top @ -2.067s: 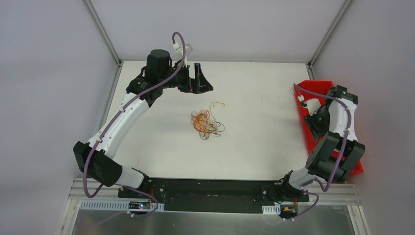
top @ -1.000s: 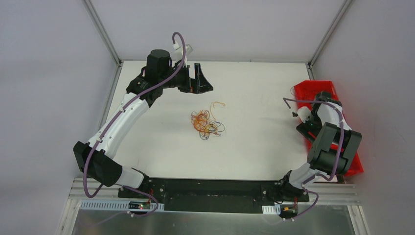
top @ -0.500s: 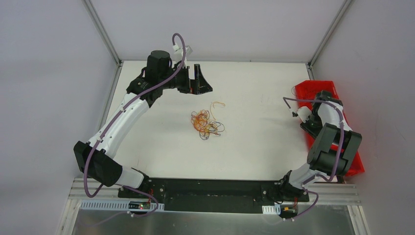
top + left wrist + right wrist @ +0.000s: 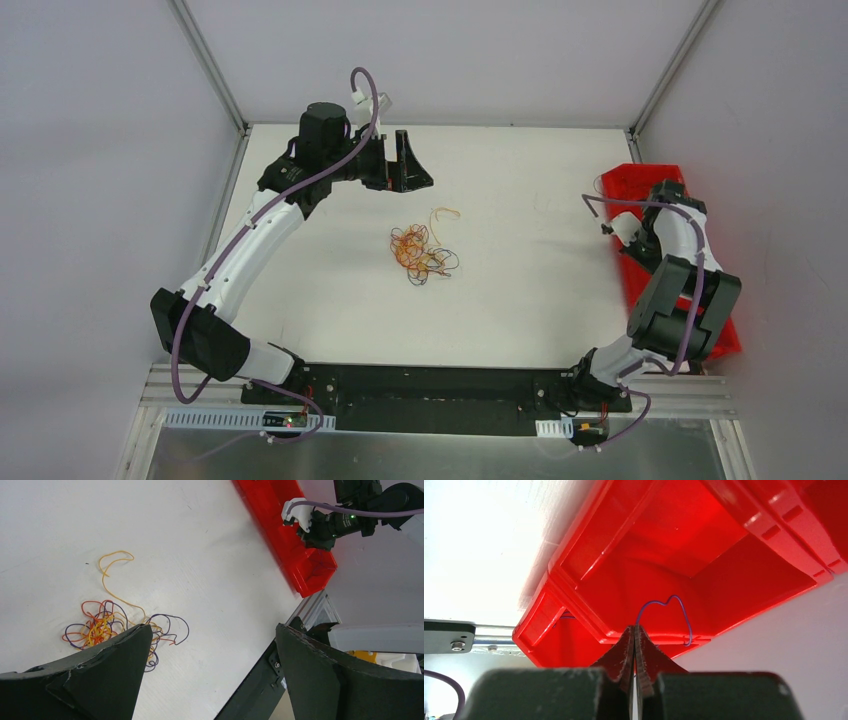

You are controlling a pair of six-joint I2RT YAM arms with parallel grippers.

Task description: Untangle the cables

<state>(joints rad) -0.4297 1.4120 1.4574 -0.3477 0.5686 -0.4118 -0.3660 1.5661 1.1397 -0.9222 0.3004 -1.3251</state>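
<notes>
R gripper [image 4: 635, 629] closed, purple wire [image 4: 674, 597] end hidden at jaws, red bin [image 4: 704, 580] cropped

The white table [image 4: 520, 300] is carrying a loose tangle of cables [image 4: 422, 252] mid-surface, with a red bin [image 4: 640, 182] sitting at its right edge.

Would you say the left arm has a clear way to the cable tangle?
Probably yes: the open left gripper hangs near the cable tangle, nothing lies between them, and the right arm is away over the red bin.
</notes>
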